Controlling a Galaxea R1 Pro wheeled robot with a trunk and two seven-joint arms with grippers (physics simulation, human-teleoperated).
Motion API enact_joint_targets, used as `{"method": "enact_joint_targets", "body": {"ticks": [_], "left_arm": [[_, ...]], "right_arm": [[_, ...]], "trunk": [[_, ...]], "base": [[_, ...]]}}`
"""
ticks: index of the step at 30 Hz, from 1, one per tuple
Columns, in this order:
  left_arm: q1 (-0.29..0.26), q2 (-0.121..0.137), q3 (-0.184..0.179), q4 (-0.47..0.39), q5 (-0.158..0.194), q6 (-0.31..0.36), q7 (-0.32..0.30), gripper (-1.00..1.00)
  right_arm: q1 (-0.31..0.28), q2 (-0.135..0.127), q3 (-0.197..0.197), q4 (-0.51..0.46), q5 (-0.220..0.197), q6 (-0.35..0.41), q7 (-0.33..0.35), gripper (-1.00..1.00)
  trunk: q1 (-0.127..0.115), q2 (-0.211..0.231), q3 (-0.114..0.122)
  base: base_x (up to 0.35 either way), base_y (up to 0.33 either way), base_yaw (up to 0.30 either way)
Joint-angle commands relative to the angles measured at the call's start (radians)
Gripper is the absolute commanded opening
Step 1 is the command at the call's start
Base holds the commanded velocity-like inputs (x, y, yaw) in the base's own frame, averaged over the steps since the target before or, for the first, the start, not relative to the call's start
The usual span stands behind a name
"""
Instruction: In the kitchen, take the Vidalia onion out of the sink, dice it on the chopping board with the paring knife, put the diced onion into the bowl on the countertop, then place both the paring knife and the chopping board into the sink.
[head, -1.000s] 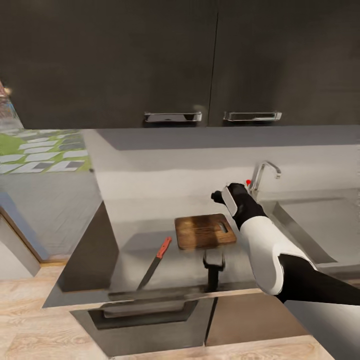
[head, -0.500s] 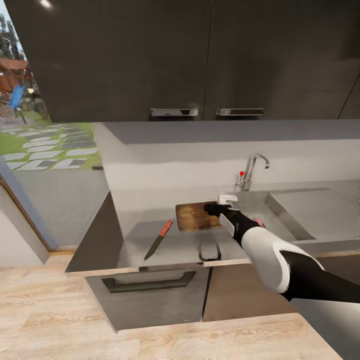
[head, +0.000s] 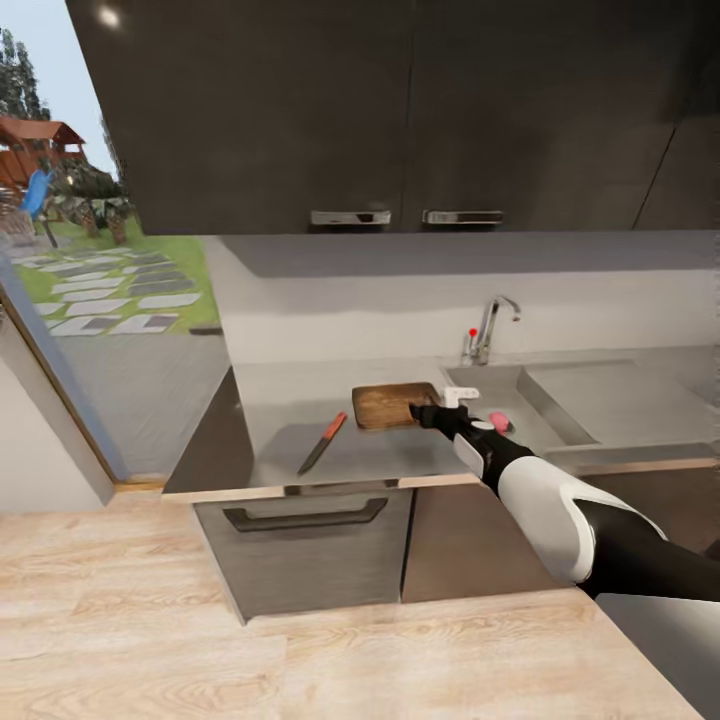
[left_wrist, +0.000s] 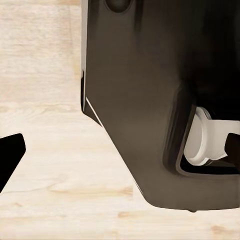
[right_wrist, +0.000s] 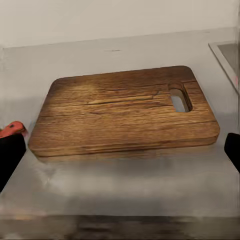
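- Right gripper (head: 425, 412) seems spread wide, empty, our fingertips framing the right wrist view's edges.
- Just ahead, the chopping board (right_wrist: 125, 111) lies flat, long axis crosswise to us.
- Vidalia onion (head: 497, 418) sits beside our wrist, sinkward.

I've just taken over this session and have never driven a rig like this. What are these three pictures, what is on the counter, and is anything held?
The machine is a wheeled robot with two arms, drawn by a simulator.

The head view looks down from its head: its white-and-black right arm reaches over the long grey metallic countertop, with the right gripper at the edge of the rectangular dark brown wooden chopping board. A slim paring knife with an orange-red handle lies left of the board. A small pinkish-red onion shows beside the arm, in the steel sink.

The right wrist view looks along that gripper at the board; its fingers are apart and nothing is between them.

The left wrist view looks at wood floor and the robot's dark body.
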Motion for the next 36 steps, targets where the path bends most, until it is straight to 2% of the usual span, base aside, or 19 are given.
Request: {"method": "enact_joint_targets", "body": {"ticks": [1, 3, 6, 9, 16, 25, 30, 36], "left_arm": [[0.001, 0.0, 0.005, -0.002, 0.005, 0.001, -0.006, 1.0], [0.0, 0.0, 0.005, -0.002, 0.005, 0.001, -0.006, 1.0], [0.0, 0.0, 0.004, -0.002, 0.005, 0.001, -0.006, 1.0], [0.001, 0.0, 0.004, -0.002, 0.005, 0.001, -0.006, 1.0], [0.0, 0.0, 0.004, -0.002, 0.005, 0.001, -0.007, 1.0], [0.001, 0.0, 0.004, -0.002, 0.005, 0.001, -0.006, 1.0], [0.0, 0.0, 0.005, -0.002, 0.005, 0.001, -0.006, 1.0], [0.0, -0.002, 0.008, -0.003, 0.005, 0.001, -0.006, 1.0]], "right_arm": [[-0.001, 0.0, -0.009, 0.004, 0.01, -0.017, 0.002, 1.0], [-0.001, -0.001, -0.009, 0.012, 0.01, -0.049, 0.002, 1.0], [-0.001, -0.002, -0.009, 0.044, 0.011, -0.145, -0.001, 1.0], [0.034, -0.002, -0.01, 0.053, 0.01, -0.225, -0.001, 1.0], [0.062, -0.003, -0.01, 0.054, 0.01, -0.299, 0.0, 1.0], [0.085, -0.003, -0.01, 0.054, 0.01, -0.342, 0.002, 1.0], [0.126, -0.003, -0.008, 0.054, 0.01, -0.444, 0.002, 1.0], [0.189, -0.006, -0.01, 0.054, 0.01, -0.475, 0.002, 1.0]], "trunk": [[0.0, -0.002, -0.002], [0.0, -0.002, -0.002], [0.0, -0.002, -0.002], [0.0, -0.002, -0.002], [0.0, -0.002, -0.002], [0.0, -0.002, -0.002], [0.0, -0.002, -0.002], [0.0, -0.002, -0.002]], "base": [[-0.337, 0.0, 0.0], [-0.337, 0.0, 0.0], [-0.337, 0.0, 0.0], [-0.337, 0.0, 0.0], [-0.337, 0.0, 0.0], [-0.337, 0.0, 0.0], [-0.337, 0.0, 0.0], [-0.282, 0.0, 0.0]]}}
